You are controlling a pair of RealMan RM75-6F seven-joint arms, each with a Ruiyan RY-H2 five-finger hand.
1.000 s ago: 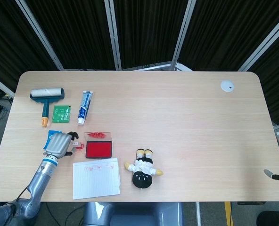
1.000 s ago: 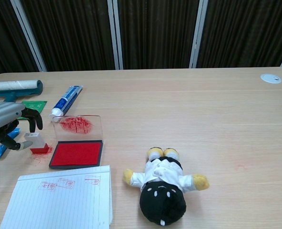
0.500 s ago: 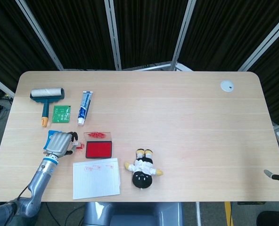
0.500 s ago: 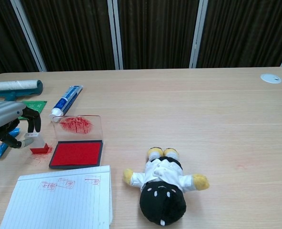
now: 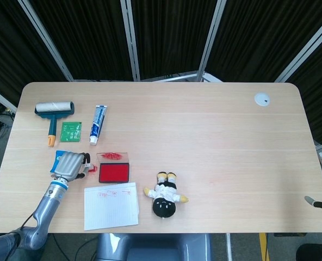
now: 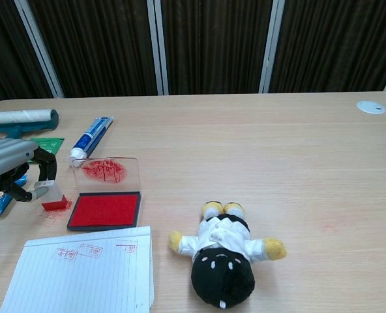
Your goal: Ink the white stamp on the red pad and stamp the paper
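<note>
Left hand [image 6: 7, 166] is showing only partly at the chest view's edge, reaching low over the desk [image 5: 204, 136], its dark fingers [image 6: 46, 168] pinching the white stamp [image 6: 49, 194] just left of the red pad [image 6: 105, 210]; paper [image 6: 82, 274] is lying nearer, already stamped. Right hand is showing only partly at the head view's right edge.

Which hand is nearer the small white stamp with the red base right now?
Left. The left hand has its fingers around the small white stamp with the red base, just left of the red ink pad. The right hand is only partly in view.
</note>
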